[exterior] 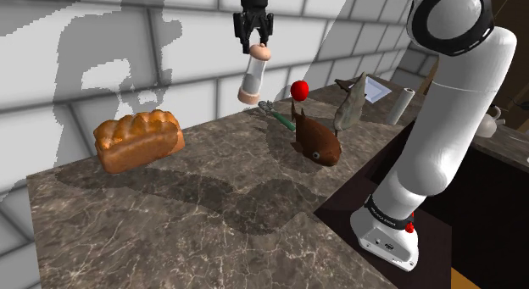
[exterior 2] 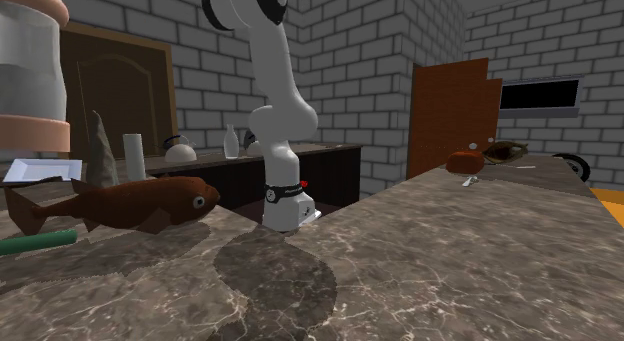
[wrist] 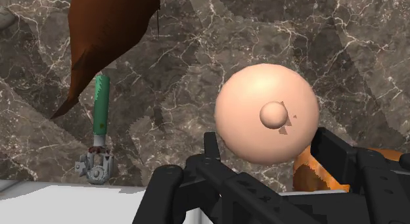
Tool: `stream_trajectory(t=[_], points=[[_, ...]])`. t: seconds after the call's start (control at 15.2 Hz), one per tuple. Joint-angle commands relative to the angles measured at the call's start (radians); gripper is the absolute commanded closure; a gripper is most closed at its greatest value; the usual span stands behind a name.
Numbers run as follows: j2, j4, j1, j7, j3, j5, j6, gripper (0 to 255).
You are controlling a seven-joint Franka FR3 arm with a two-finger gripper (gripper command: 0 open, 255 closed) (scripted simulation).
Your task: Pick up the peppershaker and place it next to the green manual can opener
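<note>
Nearest to us, in the wrist view, the black gripper (wrist: pixel 266 147) has its jaws pinched on the pepper shaker (wrist: pixel 266 114), one finger on each side of its round peach cap with the small knob in the middle. In the shoulder view the gripper (exterior: pixel 255 48) hangs straight down and holds the pepper shaker (exterior: pixel 253 75) by that cap. The pale body and peach base hang clear of the counter (exterior: pixel 212 219), slightly tilted, close to the counter's wall-side edge.

Just beside the shaker and lower down, the can opener (exterior: pixel 282 118) lies flat on the counter, its metal head toward the wall edge. The wrist view shows the can opener (wrist: pixel 100 114) well off to one side of the shaker, green handle leading to a grey head.

Next to it, toward the edge by the stand, lies a brown fish (exterior: pixel 318 141), with a red ball (exterior: pixel 298 90) above its tail and a grey cone (exterior: pixel 349 105) behind. A bread loaf (exterior: pixel 138 139) sits by the wall edge, toward the shoulder view's left.

In the second exterior view the fish (exterior 2: pixel 130 204) lies near the counter's edge, a green handle (exterior 2: pixel 35 241) just below it. The large white and peach shape (exterior 2: pixel 30 59) at the upper left is probably the shaker, though we cannot be sure.
</note>
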Motion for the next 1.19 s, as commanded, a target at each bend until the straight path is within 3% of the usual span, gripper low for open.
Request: stream_trajectory(t=[0.0, 0.59, 1.12], points=[[-0.005, 0.012, -0.027, -0.047, -0.017, -0.004, -0.017, 255], [0.049, 0.181, -0.136, -0.245, -0.091, -0.036, -0.127, 255], [-0.015, -0.024, -0.149, -0.246, -0.093, -0.024, 0.013, 255]])
